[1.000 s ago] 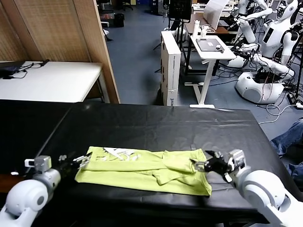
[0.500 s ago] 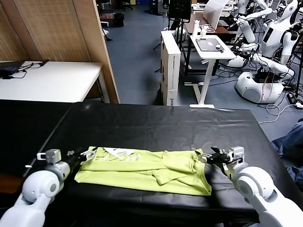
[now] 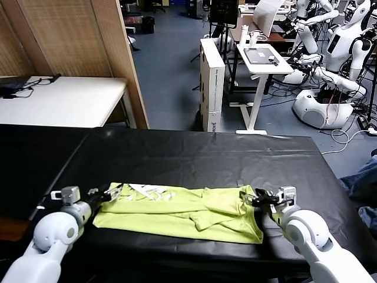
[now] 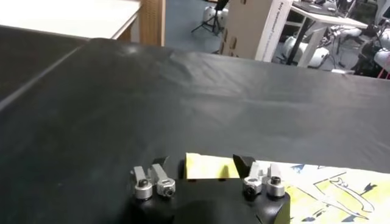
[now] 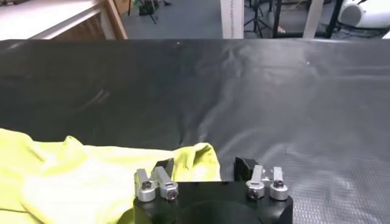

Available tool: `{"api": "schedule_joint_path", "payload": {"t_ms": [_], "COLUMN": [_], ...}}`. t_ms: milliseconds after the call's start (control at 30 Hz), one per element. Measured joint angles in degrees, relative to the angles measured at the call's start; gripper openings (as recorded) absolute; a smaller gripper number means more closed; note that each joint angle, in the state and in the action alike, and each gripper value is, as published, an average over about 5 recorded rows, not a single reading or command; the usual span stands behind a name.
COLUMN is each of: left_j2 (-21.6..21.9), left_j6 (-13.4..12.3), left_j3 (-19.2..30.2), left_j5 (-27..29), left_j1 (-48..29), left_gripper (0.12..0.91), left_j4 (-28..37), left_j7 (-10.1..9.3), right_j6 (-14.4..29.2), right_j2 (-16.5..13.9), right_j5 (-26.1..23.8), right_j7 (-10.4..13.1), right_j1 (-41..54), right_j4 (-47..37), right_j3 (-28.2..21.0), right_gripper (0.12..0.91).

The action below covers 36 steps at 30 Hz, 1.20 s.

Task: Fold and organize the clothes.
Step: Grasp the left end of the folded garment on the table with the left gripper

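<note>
The lime yellow-green T-shirt (image 3: pixel 177 212) lies folded into a long band on the black table covering (image 3: pixel 194 150), near the front edge. A white print (image 3: pixel 147 190) shows near its left end. My left gripper (image 3: pixel 112 190) sits low at the shirt's far left corner. In the left wrist view its jaws (image 4: pixel 201 164) stand apart with that corner of the shirt (image 4: pixel 317 189) between them. My right gripper (image 3: pixel 250 197) is at the far right corner. In the right wrist view its jaws (image 5: pixel 204 165) also stand apart, straddling a raised fold of the shirt (image 5: pixel 79 176).
A white table (image 3: pixel 59 100) and a wooden panel (image 3: pixel 118 59) stand behind on the left. A tall cardboard box (image 3: pixel 212 82), a white stand (image 3: pixel 262 59) and other robots (image 3: pixel 330 88) are beyond the far edge. A person's knee (image 3: pixel 359 177) is at the right.
Both grippers have slid inward onto the shirt's far corners. Their jaws have narrowed around the cloth. The shirt has barely shifted.
</note>
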Motion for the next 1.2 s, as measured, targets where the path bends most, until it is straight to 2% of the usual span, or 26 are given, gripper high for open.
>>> {"api": "schedule_joint_path", "payload": {"t_ms": [100,167,267,300,467,633,700,800,933,1033,1100,1200], "left_j2": [-0.02,-0.03,0.03,0.09,0.48,0.33,0.15,0.21,1.21,2.74,4.14,6.67], "left_j6": [-0.17,-0.37,-0.68,-0.76,-0.99,-1.19,-1.48,-2.00,-1.60,-0.71,0.00,2.23], "left_j3": [-0.16,-0.41,-1.00,-1.20,-1.91,-2.03,-2.10,-2.44,-3.33,-4.31,-5.15,-6.90], "left_j5": [0.67,1.39,2.04,2.06,1.75,1.71,2.01,2.46,0.76,-2.58,-5.37,-10.65], "left_j1": [0.12,0.17,0.27,0.30,0.37,0.25,0.09,-0.10,0.09,0.78,1.50,2.98], "left_gripper": [0.234,0.163,0.147,0.146,0.146,0.146,0.156,0.259,0.502,0.691,0.807,0.891], "left_j4": [0.20,0.45,0.92,1.06,1.36,1.25,1.15,0.96,0.45,-0.15,-0.54,-0.68], "left_j7": [0.02,0.12,0.31,0.35,0.39,0.48,0.50,0.68,0.34,-0.23,0.72,3.82], "right_j6": [0.47,1.23,2.87,3.43,4.90,4.96,5.43,7.30,11.30,14.75,17.35,21.13], "right_j2": [0.07,0.19,0.56,0.73,1.74,2.17,2.04,1.53,0.32,-0.86,-1.84,-3.51], "right_j5": [-0.20,-0.34,-0.39,-0.39,-0.26,0.22,0.21,-0.07,-0.49,-0.48,-0.24,0.32], "right_j7": [-0.09,0.20,0.87,1.12,1.76,0.27,-1.02,-3.16,-5.58,-6.05,-6.21,-6.96], "right_j1": [-0.20,-0.25,-0.14,-0.06,0.59,0.85,0.69,0.21,-0.84,-1.98,-3.00,-5.14], "right_j4": [-0.04,-0.12,-0.37,-0.53,-1.69,-2.25,-2.11,-1.53,-0.16,1.24,2.39,4.41], "right_j3": [0.08,0.07,0.08,0.09,-0.17,-0.37,-0.17,0.43,1.50,2.29,2.95,4.61], "right_gripper": [0.427,0.295,0.163,0.143,0.140,0.141,0.168,0.302,0.549,0.736,0.838,0.898]}}
